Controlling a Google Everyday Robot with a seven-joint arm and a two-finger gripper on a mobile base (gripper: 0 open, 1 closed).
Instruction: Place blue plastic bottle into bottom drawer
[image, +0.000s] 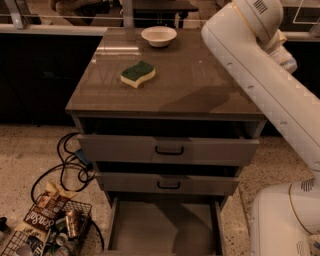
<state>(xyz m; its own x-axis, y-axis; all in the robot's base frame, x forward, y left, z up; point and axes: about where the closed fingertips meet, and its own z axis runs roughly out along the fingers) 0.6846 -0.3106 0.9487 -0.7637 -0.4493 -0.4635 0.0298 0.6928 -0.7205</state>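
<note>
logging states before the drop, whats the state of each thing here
bottom drawer: pulled wide open, bottle not in it
top drawer: slightly open
middle drawer: looks slightly open
bottle: by the gripper, mostly hidden behind the arm
gripper: right of the cabinet, behind the arm
bowl: upright
sponge: flat, green side up

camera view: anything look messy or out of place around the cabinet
Left of the cabinet, a wire basket of cans and a chip bag sits on the floor beside loose cables. The bottom drawer stands open. The hand is mostly hidden behind the arm, top right.
</note>
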